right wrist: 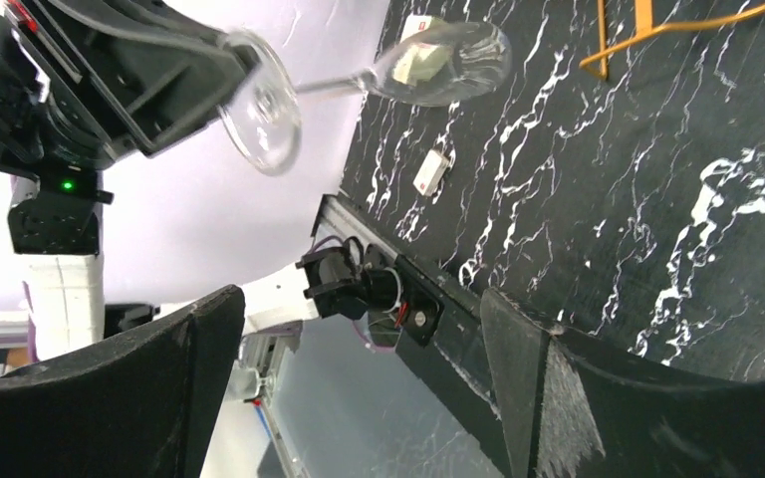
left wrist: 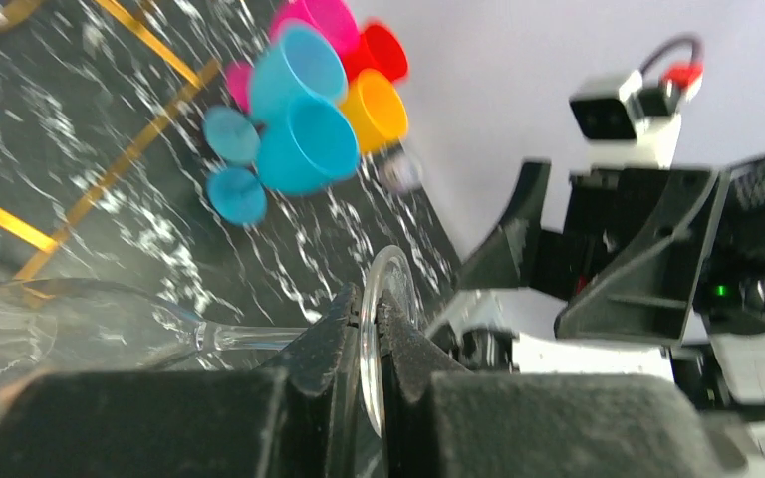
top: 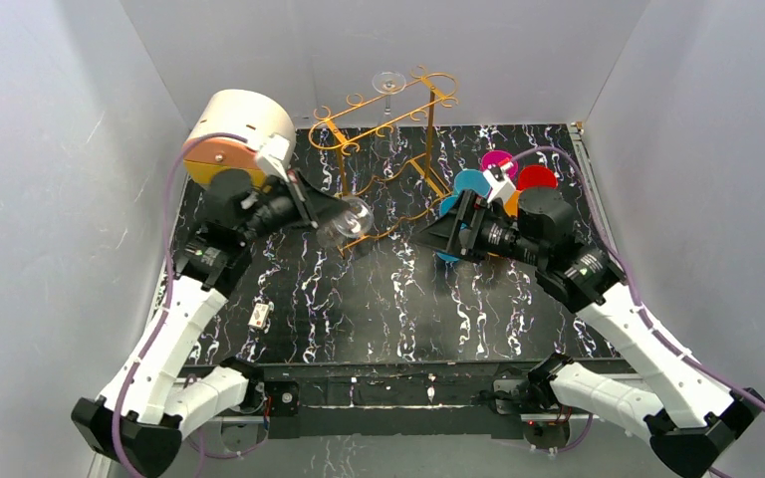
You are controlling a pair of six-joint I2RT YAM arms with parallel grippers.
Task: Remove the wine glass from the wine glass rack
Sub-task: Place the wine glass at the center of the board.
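The left jaws are pinching shut on the foot of the clear stemmed wine glass [top: 344, 221], holding it sideways above the black marbled surface [top: 379, 299], seemingly just clear of the golden wire rack [top: 427, 134]. The right jaws are gaping wide, empty. Removal is looking nearly done.

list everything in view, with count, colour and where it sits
wine glass: two, clear; one held sideways in front of the rack, one hanging upside down on the rack
wine glass rack: one, golden wire, back middle of the table
drawer box: one, cream and orange, back left
plastic cups: about five, teal, pink, red, orange, clustered back right
small flat items: two, white, left side of the table
table: one, black with white veins
left pincer: one, black, shut on the held glass's foot
right pincer: one, black, open, empty, in front of the cups
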